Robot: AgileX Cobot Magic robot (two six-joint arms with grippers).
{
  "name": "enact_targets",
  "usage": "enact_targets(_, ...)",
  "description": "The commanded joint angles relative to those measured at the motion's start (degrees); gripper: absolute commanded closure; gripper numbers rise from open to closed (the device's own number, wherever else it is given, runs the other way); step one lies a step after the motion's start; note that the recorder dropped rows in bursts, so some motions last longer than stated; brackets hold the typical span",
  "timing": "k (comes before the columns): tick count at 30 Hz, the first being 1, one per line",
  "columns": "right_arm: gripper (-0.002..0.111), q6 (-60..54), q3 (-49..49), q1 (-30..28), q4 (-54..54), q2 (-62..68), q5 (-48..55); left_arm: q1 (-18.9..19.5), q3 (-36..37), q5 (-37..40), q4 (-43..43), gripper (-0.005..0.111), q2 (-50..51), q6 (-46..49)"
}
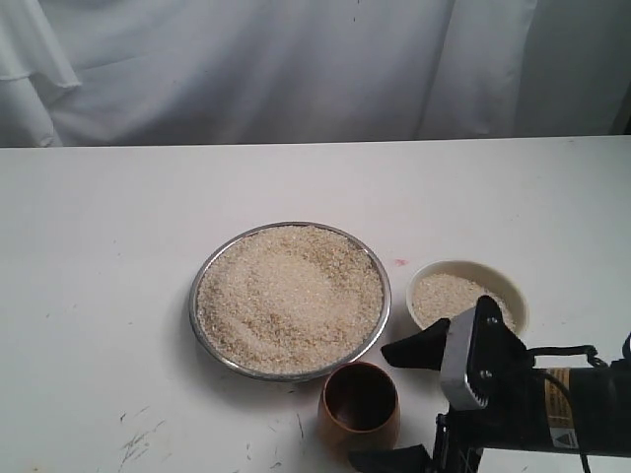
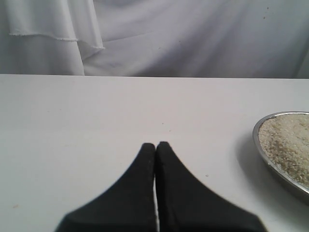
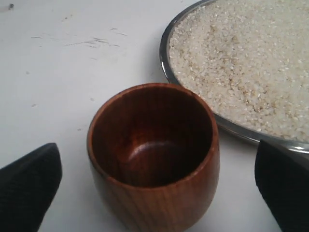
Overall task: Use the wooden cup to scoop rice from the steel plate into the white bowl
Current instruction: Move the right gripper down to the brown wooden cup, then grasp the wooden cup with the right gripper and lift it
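- Right pincer stands wide open at the near right of the counter, one black finger on each side of the cup; it holds nothing.
- From the right wrist, the right pincer shows clear gaps between both fingertips and the cup, so neither touches the wood.
- Left pincer has its two black fingers pressed together, gripping nothing, above bare counter; the plate lies off to one side of it. It does not show in the exterior view.
- Cup stands upright and empty, orange-brown with a dark inside, just beside the near rim of the plate.
- Plate sits near the middle of the counter, filled almost to its rim with rice; the wrist view shows the grains lying fairly level.
- Bowl sits just to the right of the plate, apart from it, with a shallow layer of rice inside; the right arm covers its near edge.
- Dark scuff marks streak the counter at the near left.
- White cloth hangs behind the counter.
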Motion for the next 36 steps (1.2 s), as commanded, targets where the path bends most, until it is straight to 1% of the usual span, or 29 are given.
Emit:
enact_targets(1,0.003,-3.3,-0.2,2.8,6.2,0.1,2.2,-0.1,0.3,-0.4,0.0,0.107,-0.3,-0.2)
enact_targets(5,0.003,-3.8,-0.2,4.6,9.3,0.1,4.9,-0.1,0.3,-0.4,0.0,0.107,-0.3,-0.2)
enact_targets(11,0.004,-6.7,-0.2,6.7,15.2,0.1,4.9,-0.1,0.3,-0.4,0.0,0.107,-0.3,-0.2)
enact_targets(20,0.021,-6.4,-0.8,11.3,18.2,0.1,9.8,-0.1,0.3,-0.4,0.0,0.107,-0.3,-0.2)
enact_targets(25,0.029,-3.5,-0.8,12.3,22.6,0.1,12.0,-0.1,0.3,-0.4,0.0,0.107,-0.3,-0.2)
enact_targets(29,0.038,-2.7,-0.8,12.3,22.4,-0.2,11.8,-0.1,0.3,-0.4,0.0,0.107,-0.3,-0.2)
enact_targets(34,0.056,-2.7,-0.8,12.3,20.8,-0.6,9.6,-0.1,0.3,-0.4,0.0,0.107,-0.3,-0.2)
enact_targets(35,0.065,-2.7,-0.8,12.3,20.8,-0.6,8.9,-0.1,0.3,-0.4,0.0,0.107,-0.3,-0.2)
enact_targets(36,0.070,-2.7,-0.8,12.3,20.8,-0.6,8.8,-0.1,0.3,-0.4,0.0,0.107,-0.3,-0.2)
